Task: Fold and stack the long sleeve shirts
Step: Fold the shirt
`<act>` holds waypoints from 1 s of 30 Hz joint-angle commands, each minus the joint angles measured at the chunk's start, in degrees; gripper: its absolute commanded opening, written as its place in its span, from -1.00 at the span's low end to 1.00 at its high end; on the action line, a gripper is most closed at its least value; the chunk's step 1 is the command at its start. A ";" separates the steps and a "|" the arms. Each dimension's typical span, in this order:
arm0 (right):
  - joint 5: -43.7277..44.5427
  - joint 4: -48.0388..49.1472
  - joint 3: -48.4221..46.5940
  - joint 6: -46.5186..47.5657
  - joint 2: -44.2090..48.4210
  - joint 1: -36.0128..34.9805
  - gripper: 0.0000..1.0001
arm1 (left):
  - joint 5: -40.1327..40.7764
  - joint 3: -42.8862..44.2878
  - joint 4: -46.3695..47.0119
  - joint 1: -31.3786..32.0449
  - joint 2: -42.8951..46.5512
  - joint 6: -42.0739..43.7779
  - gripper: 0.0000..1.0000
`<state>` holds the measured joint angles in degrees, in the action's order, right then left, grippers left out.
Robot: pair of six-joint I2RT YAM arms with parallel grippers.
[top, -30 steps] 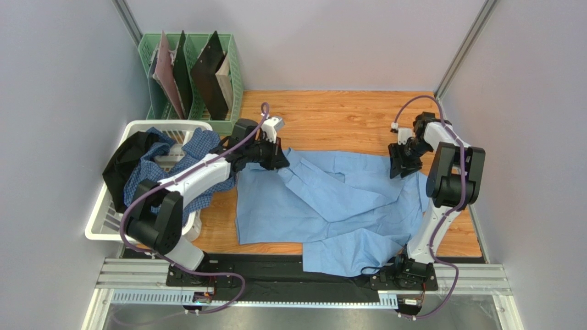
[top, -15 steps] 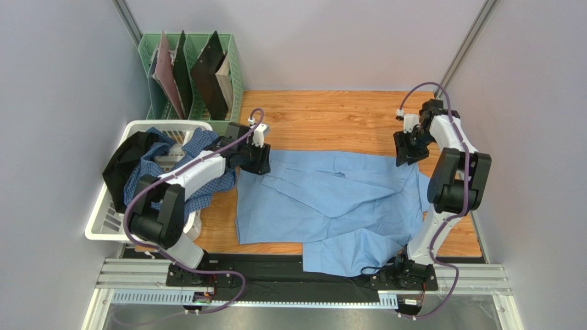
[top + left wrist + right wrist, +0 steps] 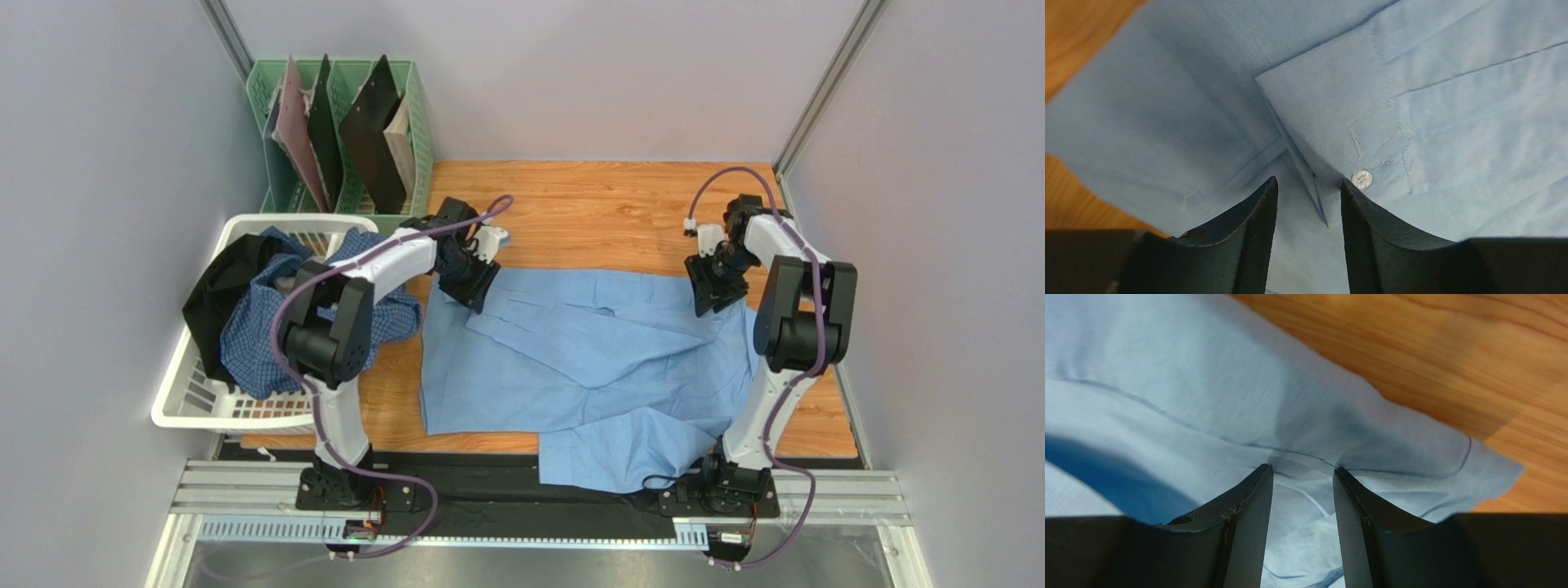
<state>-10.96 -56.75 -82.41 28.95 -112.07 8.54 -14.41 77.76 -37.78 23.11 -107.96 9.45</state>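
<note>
A plain light blue long sleeve shirt (image 3: 589, 355) lies spread on the wooden table (image 3: 589, 208), its near edge hanging over the front. My left gripper (image 3: 472, 284) is low over its far left corner. Its jaws (image 3: 1309, 184) stand open over a cuff with a white button (image 3: 1362, 179), gripping nothing. Over the shirt's far right corner my right gripper (image 3: 711, 288) also points down. In the right wrist view, the gripper (image 3: 1303, 471) is open, with blue cloth (image 3: 1168, 386) bulging between the fingers. A blue-and-white checked shirt (image 3: 264, 325) hangs out of the basket.
A white laundry basket (image 3: 184, 392) at the left table edge also holds a black garment (image 3: 227, 288). A green rack (image 3: 350, 135) with upright boards stands at the back left. Grey walls close in both sides. Bare wood (image 3: 1444, 343) shows beyond the shirt's far corner.
My left gripper has opened, let go of the shirt's left sleeve part and shifted slightly left. My right gripper rose toward the back, then came down again on the right corner.
</note>
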 commanded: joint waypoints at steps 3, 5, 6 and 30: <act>4.28 3.58 -7.57 0.49 -7.19 0.25 -0.10 | 2.02 11.44 -9.41 -1.58 -9.53 1.80 -0.11; 5.86 4.01 -9.78 0.76 -9.90 0.25 -0.11 | 1.76 17.82 -13.62 -2.98 -14.37 1.27 -0.16; 6.39 4.10 -11.00 0.76 -10.79 0.25 -0.10 | 0.54 20.04 -14.68 -3.51 -15.77 1.01 -0.19; -2.05 -3.63 -4.98 5.94 5.90 2.45 0.05 | -1.59 13.30 -16.27 0.62 -8.13 8.74 -0.03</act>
<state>-11.27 -59.86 -94.02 31.20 -107.59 10.81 -16.43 94.72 -55.22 24.14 -115.46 16.14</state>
